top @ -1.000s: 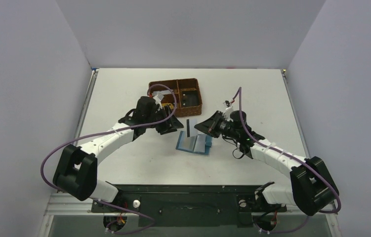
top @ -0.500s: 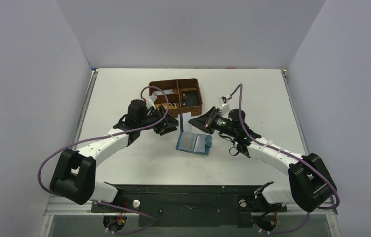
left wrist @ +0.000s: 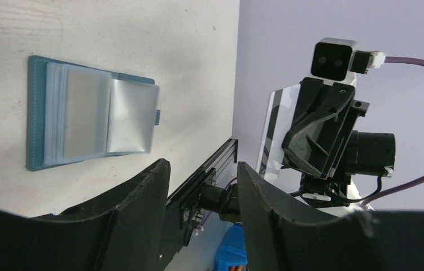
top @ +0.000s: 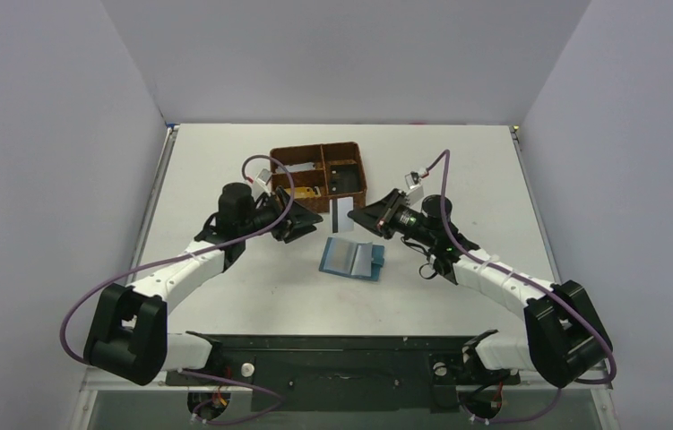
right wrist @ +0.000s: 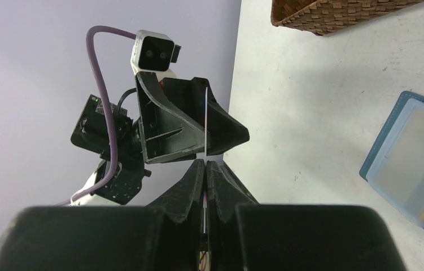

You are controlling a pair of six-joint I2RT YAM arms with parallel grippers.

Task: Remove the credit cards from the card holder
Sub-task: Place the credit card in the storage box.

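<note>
1. The right gripper [right wrist: 205,165] is clenched on one card [right wrist: 205,127], pinching it by its right edge. The card stands upright in the air, near the basket [top: 319,175] and above the table [top: 225,161].
2. The left gripper [left wrist: 202,166] is released, its jaws partly open and holding nothing. It faces the card from close by.
3. The holder [top: 351,259] lies open and flat on the table, on the arm-base side of the two grippers. Its pockets look to have more cards in them.
4. Risk: the pinch is narrow and sits on one edge only. A quick swing could let the thin card pivot or slide out and drop, perhaps onto the holder.
5. Risk: the grippers are close together. If either advances off line, a left finger may knock the card askew, or the fingers may collide.
6. Risk: nothing pins the holder down. Pulling the next card with one gripper may drag or fold the holder instead of freeing the card.
7. Risk: a thin card laid flat on the table would be hard to pick up, so where it is set down matters.
</note>
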